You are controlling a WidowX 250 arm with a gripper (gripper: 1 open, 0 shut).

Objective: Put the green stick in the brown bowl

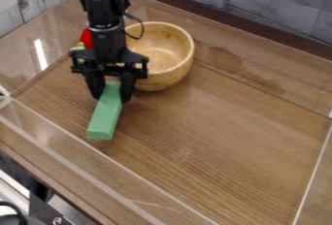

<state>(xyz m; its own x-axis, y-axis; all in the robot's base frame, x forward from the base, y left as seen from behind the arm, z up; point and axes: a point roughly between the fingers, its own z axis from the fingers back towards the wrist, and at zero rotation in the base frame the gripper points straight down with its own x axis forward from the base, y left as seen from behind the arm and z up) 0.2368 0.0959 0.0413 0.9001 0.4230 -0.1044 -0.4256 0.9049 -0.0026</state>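
Observation:
The green stick (107,114) is a flat light-green block slanting down toward the table's front left. Its upper end sits between the fingers of my gripper (113,88), which is shut on it. The stick's lower end looks slightly raised off the wooden table (220,122). The brown bowl (176,69), round and pale inside, stands just behind and to the right of the gripper, with nothing visible in it.
A red round object (80,50) lies to the left of the bowl, partly hidden behind the arm. Low clear plastic walls (39,137) run along the table's front and sides. Bare wood stretches to the right.

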